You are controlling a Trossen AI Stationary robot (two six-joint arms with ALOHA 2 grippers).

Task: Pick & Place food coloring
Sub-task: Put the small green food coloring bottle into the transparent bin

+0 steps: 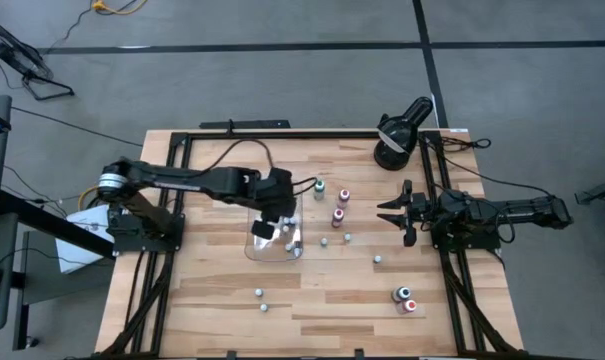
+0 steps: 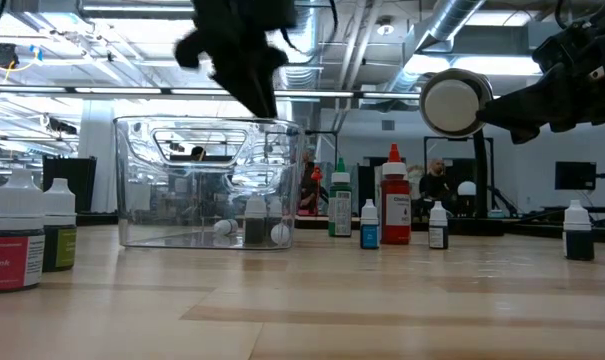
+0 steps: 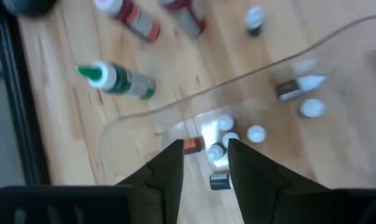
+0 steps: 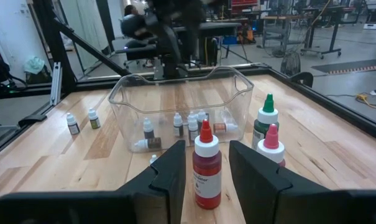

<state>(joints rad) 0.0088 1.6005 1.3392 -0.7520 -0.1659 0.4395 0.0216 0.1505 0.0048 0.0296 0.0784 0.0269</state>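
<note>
Spread left jaws (image 3: 203, 163) hover over the tray (image 3: 122, 127) — bottles (image 3: 225, 127) lie loose below, ungripped.

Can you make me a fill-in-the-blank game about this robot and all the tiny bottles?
1. The left gripper hovers over the clear ____, with nothing between its open fingers.
2. The tall bottle nearest the right gripper has a ____ cap.
3. The small bottles already inside the tray lie on its ____.
4. The black lamp stands at the table's far ____ corner in the high view.

Missing words: tray; red; floor; right
</note>
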